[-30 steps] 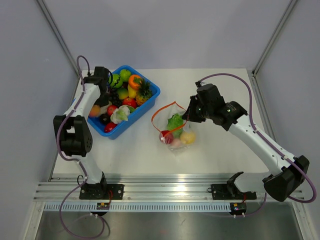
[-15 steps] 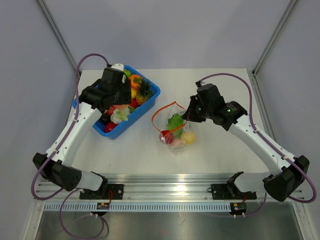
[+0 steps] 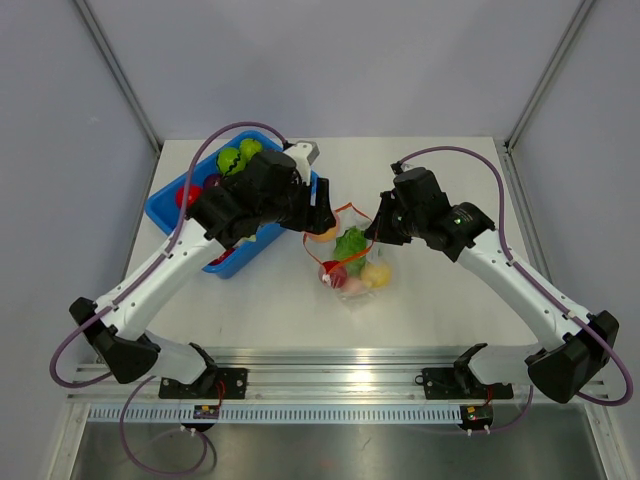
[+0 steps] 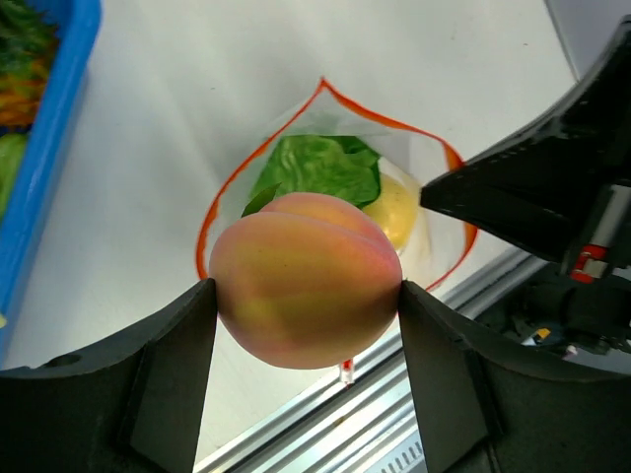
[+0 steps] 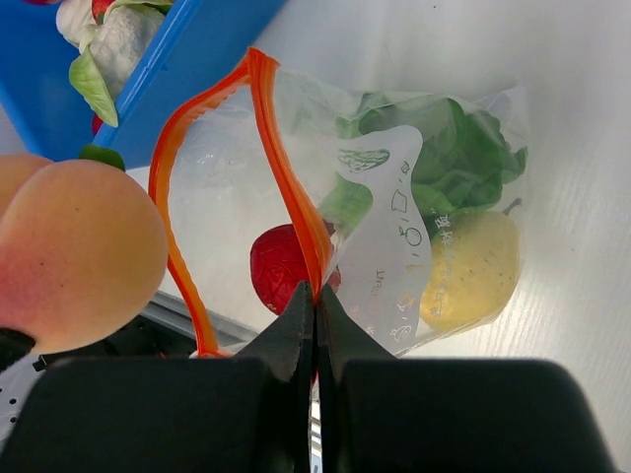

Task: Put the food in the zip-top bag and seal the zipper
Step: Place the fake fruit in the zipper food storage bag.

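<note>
Left jaws clamp a smooth, rounded peach-orange plastic fruit (image 4: 306,281) over the gaping mouth of the crinkly clear zip-top bag (image 5: 394,187) on the white counter (image 3: 270,310), while right jaws pinch its thin red-orange zipper strip (image 5: 286,187).

The blue bin (image 3: 165,192) sits at the upper left of the frame, with green fruits (image 3: 238,157) at its far end. The left tool (image 3: 322,222) hangs in the middle, over the open mouth of the zip-top bag (image 3: 355,262), and grips a peach-coloured fruit (image 3: 323,234). The right tool (image 3: 381,230) pinches the bag's right edge. Inside lie lettuce (image 3: 350,243), a red piece (image 3: 334,273) and a yellow piece (image 3: 377,274). The bag rests on the white tabletop (image 3: 430,320).
</note>
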Motion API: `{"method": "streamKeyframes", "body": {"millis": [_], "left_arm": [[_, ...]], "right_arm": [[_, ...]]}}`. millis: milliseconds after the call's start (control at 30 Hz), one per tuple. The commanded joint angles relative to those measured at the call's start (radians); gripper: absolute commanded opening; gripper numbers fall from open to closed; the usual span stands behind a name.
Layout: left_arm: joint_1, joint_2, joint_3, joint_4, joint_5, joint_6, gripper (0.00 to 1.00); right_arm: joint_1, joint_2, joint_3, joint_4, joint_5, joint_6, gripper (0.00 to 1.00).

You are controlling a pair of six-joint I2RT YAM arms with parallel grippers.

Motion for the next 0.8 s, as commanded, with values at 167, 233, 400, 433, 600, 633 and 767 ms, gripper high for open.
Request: {"method": "streamKeyframes", "body": {"millis": [167,233,400,433,600,633,767], "left_arm": [[-0.024,0.1,0.045,0.131,0.116,-0.04,0.62],[-0.036,0.117,0.053,0.126,0.142,-0.034,0.92],[-0.048,0.151,0.136,0.02,0.129,0.006,0.99],[-0.047,0.143,0.145,0.008,0.107,0.018,0.99],[-0.009,0.068,0.199,-0.032,0.017,0.056,0.89],[0.031,0.042,0.196,-0.032,0.014,0.065,0.86],[0.18,0.002,0.162,-0.044,0.035,0.073,0.77]], "right_arm": [[0.014,-0.039,0.037,0.018,0.028,0.013,0.0],[0.014,-0.042,0.037,0.012,0.029,0.011,0.0],[0.014,-0.038,0.044,0.009,0.029,0.013,0.0],[0.014,-0.038,0.043,0.009,0.029,0.013,0.0],[0.014,-0.039,0.041,0.007,0.029,0.013,0.0],[0.014,-0.041,0.041,0.007,0.029,0.013,0.0],[0.014,-0.045,0.035,0.009,0.029,0.015,0.0]]}}
